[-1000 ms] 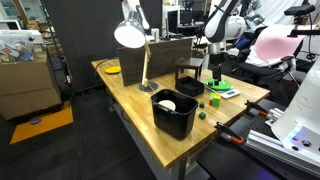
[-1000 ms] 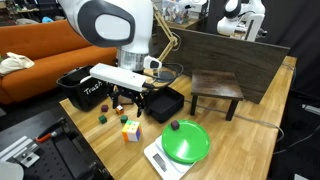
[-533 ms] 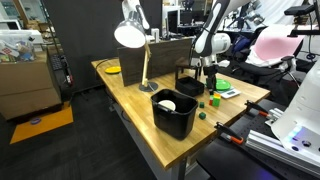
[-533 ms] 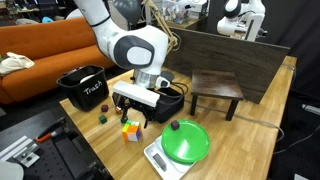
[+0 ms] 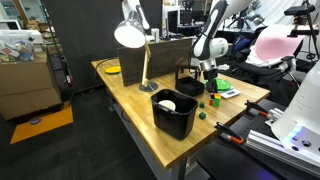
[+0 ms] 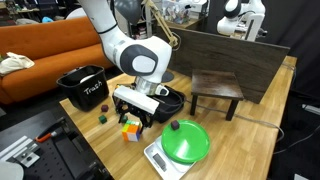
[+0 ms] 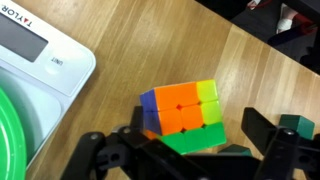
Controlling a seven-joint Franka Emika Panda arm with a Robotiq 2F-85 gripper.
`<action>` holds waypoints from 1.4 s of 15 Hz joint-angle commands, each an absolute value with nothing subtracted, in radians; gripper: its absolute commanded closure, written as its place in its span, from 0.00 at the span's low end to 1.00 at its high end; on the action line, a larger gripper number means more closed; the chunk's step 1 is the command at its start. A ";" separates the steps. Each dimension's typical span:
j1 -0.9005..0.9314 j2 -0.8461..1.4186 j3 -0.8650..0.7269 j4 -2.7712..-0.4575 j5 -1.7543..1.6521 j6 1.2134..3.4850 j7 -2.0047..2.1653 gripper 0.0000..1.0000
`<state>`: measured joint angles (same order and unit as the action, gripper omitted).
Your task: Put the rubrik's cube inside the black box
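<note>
Claw open, straddling rubrik's cube on the surface; nothing gripped. I judge grasp, carry, drop into black box all pending.

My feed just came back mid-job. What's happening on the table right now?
The arm has its end effector low over the rubik's cube. It is open, with a finger on either side of the cube, and nothing is gripped yet. The cube sits on the wooden table next to the kitchen scale. The black box is just behind the arm, and the cube is not in it yet.
</note>
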<state>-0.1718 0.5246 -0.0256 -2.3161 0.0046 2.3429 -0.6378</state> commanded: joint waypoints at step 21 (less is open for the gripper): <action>-0.247 0.163 -0.061 -2.538 0.072 2.382 -0.531 0.62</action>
